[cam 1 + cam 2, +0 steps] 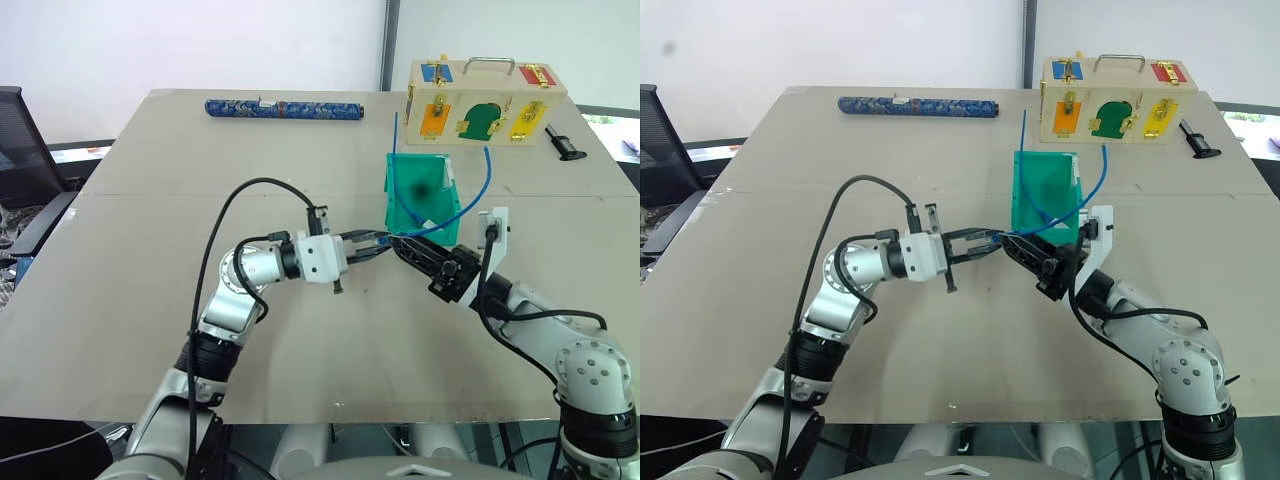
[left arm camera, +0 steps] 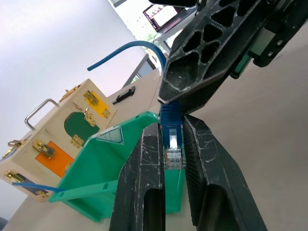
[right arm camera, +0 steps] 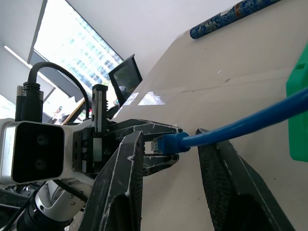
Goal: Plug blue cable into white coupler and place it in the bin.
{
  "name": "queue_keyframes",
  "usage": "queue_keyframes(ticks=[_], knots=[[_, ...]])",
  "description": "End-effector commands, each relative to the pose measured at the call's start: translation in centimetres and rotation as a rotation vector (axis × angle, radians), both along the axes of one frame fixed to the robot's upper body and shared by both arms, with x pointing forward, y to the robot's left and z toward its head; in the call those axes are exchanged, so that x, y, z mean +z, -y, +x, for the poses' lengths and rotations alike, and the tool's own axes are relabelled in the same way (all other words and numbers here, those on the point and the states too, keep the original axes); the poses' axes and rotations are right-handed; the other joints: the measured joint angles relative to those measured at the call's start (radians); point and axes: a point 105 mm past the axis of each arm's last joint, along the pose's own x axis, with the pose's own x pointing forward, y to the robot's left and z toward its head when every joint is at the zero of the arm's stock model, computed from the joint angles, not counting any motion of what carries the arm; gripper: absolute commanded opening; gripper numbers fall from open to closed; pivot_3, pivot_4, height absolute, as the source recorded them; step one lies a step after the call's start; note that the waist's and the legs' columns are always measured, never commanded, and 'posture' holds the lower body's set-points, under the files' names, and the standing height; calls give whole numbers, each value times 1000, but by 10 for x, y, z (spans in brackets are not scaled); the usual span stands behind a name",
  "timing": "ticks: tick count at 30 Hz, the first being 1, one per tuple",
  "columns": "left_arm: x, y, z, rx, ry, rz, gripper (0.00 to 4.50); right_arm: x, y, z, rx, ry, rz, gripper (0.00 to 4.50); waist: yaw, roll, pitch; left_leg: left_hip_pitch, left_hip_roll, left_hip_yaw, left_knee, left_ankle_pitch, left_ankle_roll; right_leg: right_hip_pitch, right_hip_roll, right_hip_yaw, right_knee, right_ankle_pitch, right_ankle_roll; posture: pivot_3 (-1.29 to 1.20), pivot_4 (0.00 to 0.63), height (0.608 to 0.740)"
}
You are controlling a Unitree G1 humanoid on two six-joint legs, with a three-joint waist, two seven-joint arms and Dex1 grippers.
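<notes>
My left hand [image 1: 372, 243] is closed on the blue cable [image 2: 172, 126] plug, just before the bin [image 1: 405, 195]; my right hand [image 1: 405, 247], half open, meets it tip to tip.

Two head views look down over the table [image 1: 120, 300]; wrist views sit close, perhaps sharing the blue cable [image 2: 171, 125].

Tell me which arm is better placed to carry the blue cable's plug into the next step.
Left. The left gripper is shut on the blue cable at its clear plug, pinned between its fingers. The right gripper has its fingers apart on either side of the cable, not squeezing it.
</notes>
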Motion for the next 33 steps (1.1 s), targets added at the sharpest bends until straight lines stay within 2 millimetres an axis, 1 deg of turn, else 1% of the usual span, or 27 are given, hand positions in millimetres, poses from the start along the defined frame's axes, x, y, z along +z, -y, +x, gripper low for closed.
queue_keyframes(ticks=[1, 12, 14, 16, 17, 25, 28, 30, 31, 33], knots=[[9, 3, -7, -28, 43, -21, 8, 10, -3, -2, 24, 46, 6, 1573, 0, 0, 0, 0, 0, 0, 0, 0, 0, 0, 0, 0, 0, 0, 0, 0, 150, 738], [11, 4, -7, -30, 51, -26, 8, 9, -6, 0, 45, 49, -9, 1573, 0, 0, 0, 0, 0, 0, 0, 0, 0, 0, 0, 0, 0, 0, 0, 0, 150, 738], [12, 4, -7, -29, 53, -26, 8, 8, -7, 0, 48, 48, -12, 1015, 0, 0, 0, 0, 0, 0, 0, 0, 0, 0, 0, 0, 0, 0, 0, 0, 150, 738], [12, 4, -7, -30, 54, -26, 8, 8, -7, 0, 51, 45, -14, 230, 0, 0, 0, 0, 0, 0, 0, 0, 0, 0, 0, 0, 0, 0, 0, 0, 150, 738], [12, 3, -7, -30, 55, -26, 8, 7, -7, 0, 53, 44, -16, 105, 0, 0, 0, 0, 0, 0, 0, 0, 0, 0, 0, 0, 0, 0, 0, 0, 150, 738], [13, 3, -8, -30, 52, -26, 8, 2, -10, -2, 92, 35, -54, 105, 0, 0, 0, 0, 0, 0, 0, 0, 0, 0, 0, 0, 0, 0, 0, 0, 150, 738], [11, 1, -10, -52, -25, -31, 8, 1, -9, -3, 98, 34, -57, 105, 0, 0, 0, 0, 0, 0, 0, 0, 0, 0, 0, 0, 0, 0, 0, 0, 150, 738], [11, -2, -10, -46, -67, -47, 1011, 2, -6, -1, 92, 34, -53, 0, -1, 0, 0, 0, 0, 0, 0, 0, 0, 0, 0, 0, 0, 0, 0, 0, 150, 738], [11, -5, -8, -30, -89, -56, 1300, 3, -4, 0, 86, 33, -47, 0, -1, 0, 0, 0, 0, 0, 0, 0, 0, 0, 0, 0, 0, 0, 0, 0, 150, 738], [6, -15, -7, 25, -186, -78, 2158, 3, 0, 2, 73, 32, -42, 0, -2, 0, 0, 0, 1, -1, 0, 0, 0, 0, 0, 0, 0, 0, 0, 0, 150, 738]])
